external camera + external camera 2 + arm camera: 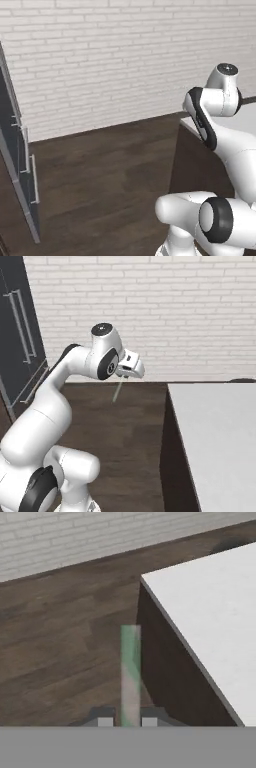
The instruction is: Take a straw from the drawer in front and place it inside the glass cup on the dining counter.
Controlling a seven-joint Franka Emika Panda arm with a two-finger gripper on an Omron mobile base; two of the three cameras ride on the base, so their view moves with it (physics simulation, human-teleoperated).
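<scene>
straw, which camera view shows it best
The hand view: the straw stands large and centred, its pale green length rising between the fingertips of the gripper, which is shut on it. The right base view shows the straw as a thin pale sliver hanging below the hand, over the wood floor.

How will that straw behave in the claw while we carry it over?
The straw looks thin and light, so probably easy to carry. Pinched at one end by the claw, it may pivot or slip. It stays straight, so likely stiff.
</scene>
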